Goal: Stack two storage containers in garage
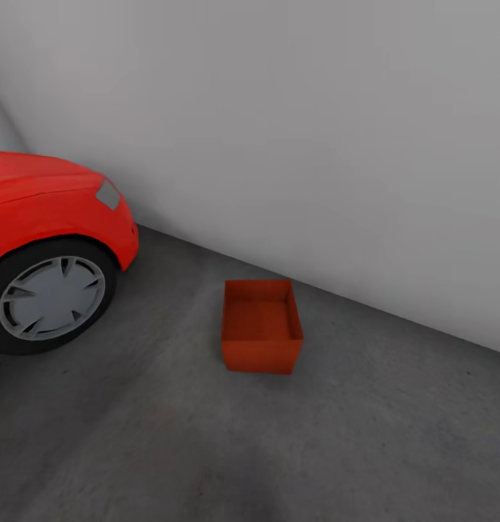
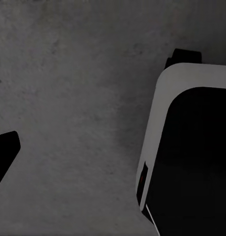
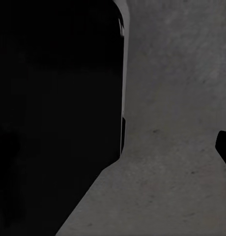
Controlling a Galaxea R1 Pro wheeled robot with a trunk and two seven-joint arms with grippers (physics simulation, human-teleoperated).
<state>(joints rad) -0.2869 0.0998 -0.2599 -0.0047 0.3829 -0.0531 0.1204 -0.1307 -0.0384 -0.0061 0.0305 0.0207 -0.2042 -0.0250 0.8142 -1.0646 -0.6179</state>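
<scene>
Storage container (image 1: 261, 330) on garage floor (image 1: 395, 435), near wall (image 1: 315, 145), beside car (image 1: 50, 239); open-topped, likely rigid, light; grasp opposite rims, two-armed. Tool states: cannot tell

The head camera looks forward and down from high up at the garage corner: the white wall (image 1: 315, 130), the red car (image 1: 46, 210), one storage container (image 1: 261, 326) standing some way ahead. Both wrist cameras point almost straight down and sit close above the floor (image 2: 73, 98), each beside the robot's dark base (image 3: 54, 118). All three views share the grey concrete.
</scene>
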